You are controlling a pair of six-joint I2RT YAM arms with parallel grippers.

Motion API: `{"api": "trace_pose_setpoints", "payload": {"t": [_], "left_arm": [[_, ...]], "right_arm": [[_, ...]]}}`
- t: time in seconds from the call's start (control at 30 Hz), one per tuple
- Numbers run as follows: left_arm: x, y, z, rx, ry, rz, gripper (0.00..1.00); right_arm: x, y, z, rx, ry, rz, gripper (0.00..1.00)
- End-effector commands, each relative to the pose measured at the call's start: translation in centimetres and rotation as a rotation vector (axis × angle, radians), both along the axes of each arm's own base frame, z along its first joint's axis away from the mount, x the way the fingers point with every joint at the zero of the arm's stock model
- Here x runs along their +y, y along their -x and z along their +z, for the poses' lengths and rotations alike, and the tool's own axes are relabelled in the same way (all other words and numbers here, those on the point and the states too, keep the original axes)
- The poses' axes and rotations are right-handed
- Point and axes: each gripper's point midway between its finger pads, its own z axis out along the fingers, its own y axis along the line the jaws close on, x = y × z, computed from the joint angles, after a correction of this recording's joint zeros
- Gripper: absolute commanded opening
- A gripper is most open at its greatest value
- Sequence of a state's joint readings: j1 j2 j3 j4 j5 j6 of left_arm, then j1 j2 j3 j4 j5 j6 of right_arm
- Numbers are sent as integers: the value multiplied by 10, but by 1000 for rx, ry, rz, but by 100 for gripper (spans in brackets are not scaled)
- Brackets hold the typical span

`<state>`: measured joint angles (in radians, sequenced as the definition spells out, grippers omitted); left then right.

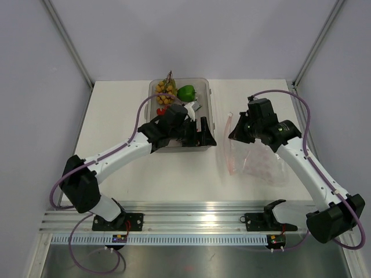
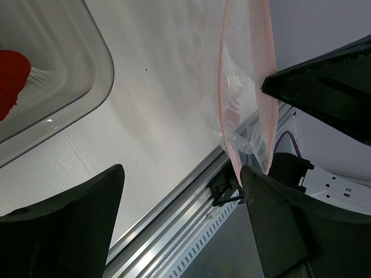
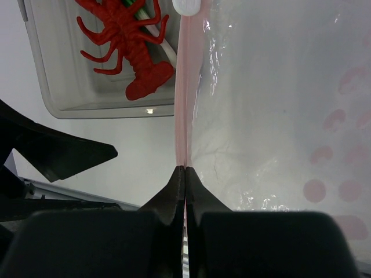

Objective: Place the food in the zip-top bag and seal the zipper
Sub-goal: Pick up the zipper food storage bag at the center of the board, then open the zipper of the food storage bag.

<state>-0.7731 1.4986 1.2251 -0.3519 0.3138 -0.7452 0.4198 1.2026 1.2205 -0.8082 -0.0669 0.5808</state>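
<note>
The food lies in a clear grey tray (image 1: 206, 95): yellow-tan balls (image 1: 165, 92), a green bell pepper (image 1: 186, 92) and the red lobster (image 3: 130, 40) resting on thin green stalks (image 3: 145, 14). My left gripper (image 1: 197, 134) hangs open over the tray's near right corner with nothing between its fingers (image 2: 64, 226). To the right, the crinkly zip-top bag (image 1: 258, 162) is lifted at its mouth. My right gripper (image 1: 235, 132) is shut on the pink zipper (image 3: 184, 116), which rises straight up from its closed tips (image 3: 185, 169). In the left wrist view the bag (image 2: 243, 87) hangs beside my right finger.
The tray's rounded corner (image 2: 87, 75) is at the upper left of the left wrist view. An aluminium rail (image 1: 191, 217) runs along the table's near edge. Frame posts (image 1: 69, 43) stand at the back corners. White tabletop (image 1: 174, 174) lies between tray and rail.
</note>
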Motion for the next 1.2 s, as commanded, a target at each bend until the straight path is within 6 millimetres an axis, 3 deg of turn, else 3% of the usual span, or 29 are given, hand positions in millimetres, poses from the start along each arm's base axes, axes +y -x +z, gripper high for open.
{"api": "trace_pose_setpoints", "payload": {"t": [0.0, 0.23, 0.4, 0.5, 0.6, 0.63, 0.7, 0.73, 0.8, 0.97, 1.0, 1.07, 1.1, 1.17], "left_arm": [[-28, -9, 48, -75, 135, -35, 84], [-54, 0, 37, -46, 118, -76, 82], [-65, -3, 9, 3, 76, -73, 74], [-68, -1, 3, 16, 68, -78, 69], [-72, -1, 1, 21, 58, -77, 52], [-73, -1, -1, 27, 48, -79, 34], [-72, -1, -4, 32, 34, -85, 17], [-70, -2, -4, 33, 30, -79, 0], [-68, -1, -5, 31, 26, -79, 0], [-62, 3, 5, 6, 33, -81, 0], [-61, 3, 5, 8, 30, -81, 0], [-61, 3, 8, 5, 35, -81, 0], [-63, 4, 11, 10, 44, -85, 0], [-64, 5, 14, 13, 54, -85, 0]], "right_arm": [[11, 3, 22, -47, -76, 16, 0], [11, 7, 27, -38, -84, 4, 0], [14, 10, 31, -38, -115, 3, 0], [12, 14, 33, -35, -114, 0, 0], [8, 17, 34, -31, -97, -4, 0], [5, 16, 32, -30, -81, -14, 0], [0, 18, 28, -16, -50, -16, 0], [-3, 17, 29, -19, -31, -22, 0], [-10, 20, 22, 14, 26, -18, 0], [-27, 22, 28, 28, 150, -31, 1], [-29, 21, 30, 24, 158, -36, 6], [-24, 19, 35, 20, 164, -24, 35], [-21, 17, 43, 1, 160, -23, 54], [-14, 15, 44, -1, 183, -16, 67]]}}
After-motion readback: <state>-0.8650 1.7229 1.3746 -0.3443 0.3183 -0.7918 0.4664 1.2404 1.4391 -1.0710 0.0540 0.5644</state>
